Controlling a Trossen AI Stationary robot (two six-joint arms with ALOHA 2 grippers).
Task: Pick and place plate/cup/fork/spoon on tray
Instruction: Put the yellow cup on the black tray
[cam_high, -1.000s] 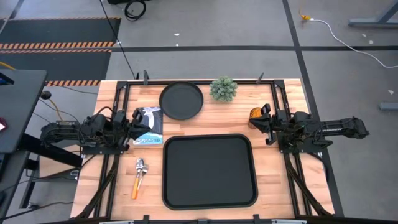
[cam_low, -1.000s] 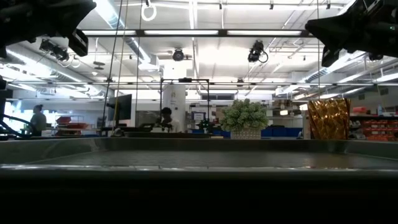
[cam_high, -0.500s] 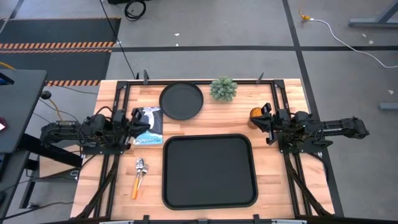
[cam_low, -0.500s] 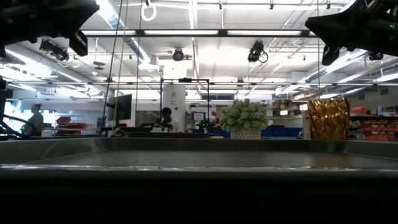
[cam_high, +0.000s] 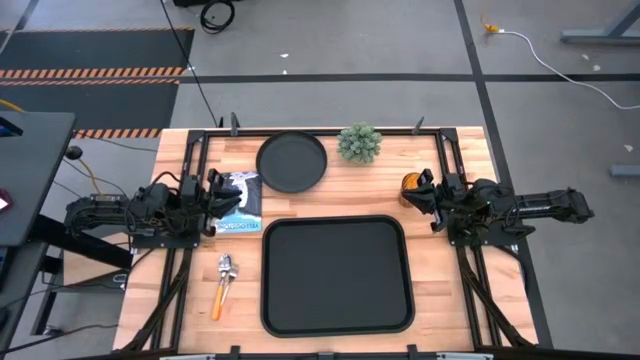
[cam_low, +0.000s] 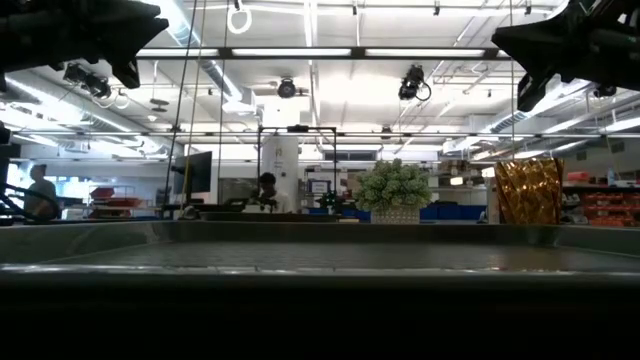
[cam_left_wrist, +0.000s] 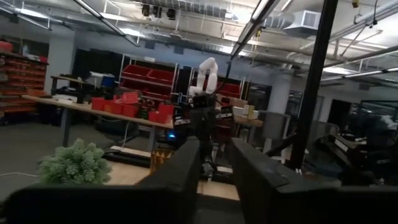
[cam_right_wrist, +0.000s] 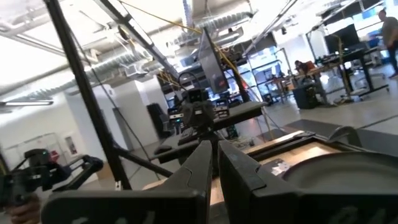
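Note:
The black rectangular tray lies at the table's near middle. The round black plate lies beyond it near the far edge. The amber cup stands upright by the tray's far right corner and also shows in the low view. The orange-handled fork and the silver spoon lie together left of the tray. My left gripper hovers at the left, narrowly open and empty. My right gripper hovers just right of the cup, well above it, shut and empty.
A small potted plant stands at the far edge between the plate and the cup. A blue and white packet lies under my left gripper, left of the tray's far corner. Black frame rails run along the table's left and right sides.
My right gripper has turned a little in place. My left gripper has edged a little toward the table's far edge. No task object has moved.

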